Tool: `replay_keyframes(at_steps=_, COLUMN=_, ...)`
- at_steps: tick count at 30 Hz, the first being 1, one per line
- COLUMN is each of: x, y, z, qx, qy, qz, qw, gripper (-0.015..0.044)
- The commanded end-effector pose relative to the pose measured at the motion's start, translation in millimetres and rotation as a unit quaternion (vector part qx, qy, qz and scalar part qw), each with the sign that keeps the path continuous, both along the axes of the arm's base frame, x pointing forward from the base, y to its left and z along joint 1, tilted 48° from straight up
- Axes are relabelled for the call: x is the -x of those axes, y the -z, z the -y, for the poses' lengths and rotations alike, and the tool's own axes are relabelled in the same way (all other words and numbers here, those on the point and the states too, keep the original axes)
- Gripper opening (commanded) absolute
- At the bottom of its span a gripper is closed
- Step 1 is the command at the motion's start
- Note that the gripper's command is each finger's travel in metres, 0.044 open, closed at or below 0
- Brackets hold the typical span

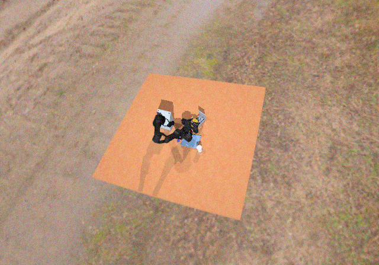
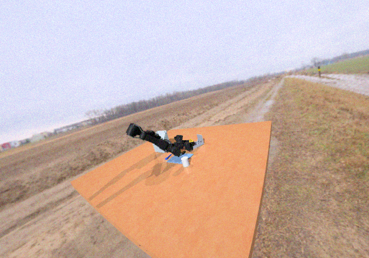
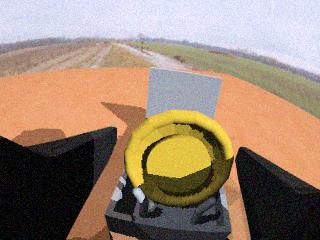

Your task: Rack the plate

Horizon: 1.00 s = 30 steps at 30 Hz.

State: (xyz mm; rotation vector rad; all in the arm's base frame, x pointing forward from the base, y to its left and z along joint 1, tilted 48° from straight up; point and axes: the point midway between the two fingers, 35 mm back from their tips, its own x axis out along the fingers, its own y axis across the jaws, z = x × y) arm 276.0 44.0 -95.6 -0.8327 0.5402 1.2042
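The yellow plate [image 3: 179, 160] [image 1: 195, 120] [image 2: 191, 141] stands upright in the dark grey dish rack [image 3: 167, 219], its lower edge down between the rails. My gripper [image 3: 175, 163] [image 1: 193, 125] is open. Its two black fingers flank the plate on either side in the wrist view, with a gap showing between each finger and the plate's rim. The arm reaches low across the orange ground sheet [image 1: 214, 164] toward the rack.
A grey upright panel [image 3: 183, 92] [image 1: 202, 117] [image 2: 200, 140] stands just behind the rack. A white cup [image 1: 199, 148] [image 2: 185, 161] stands just off the corner of a light blue mat [image 1: 191, 141] [image 2: 176, 159], with a small blue pen [image 2: 168, 156] beside it. A grey box [image 1: 165, 118] stands by the arm's base.
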Motion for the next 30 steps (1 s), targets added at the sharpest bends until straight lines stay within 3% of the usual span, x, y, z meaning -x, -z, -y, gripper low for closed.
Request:
replay_keyframes(at_steps=1, x=0, y=0, z=0, qx=0.000, qy=0.000, qz=0.000, qw=1.000, gripper=0.0400)
replay_keyframes(at_steps=6, x=-1, y=-6, z=-6, qx=0.001, qy=-0.001, qz=0.000, qw=1.000, gripper=0.0400)
replay_keyframes(at_steps=16, x=2, y=-78, z=-85, qx=-0.005, qy=-0.003, qz=0.008, qw=1.000, gripper=0.0400)
replay_keyframes(at_steps=22, x=1, y=-79, z=-86, qx=-0.004, qy=-0.001, qz=0.006, qw=1.000, gripper=0.0400)
replay_keyframes(at_steps=30, x=7, y=-71, z=-90, qx=0.038, qy=0.067, qz=-0.089, qw=0.993, gripper=0.0400)
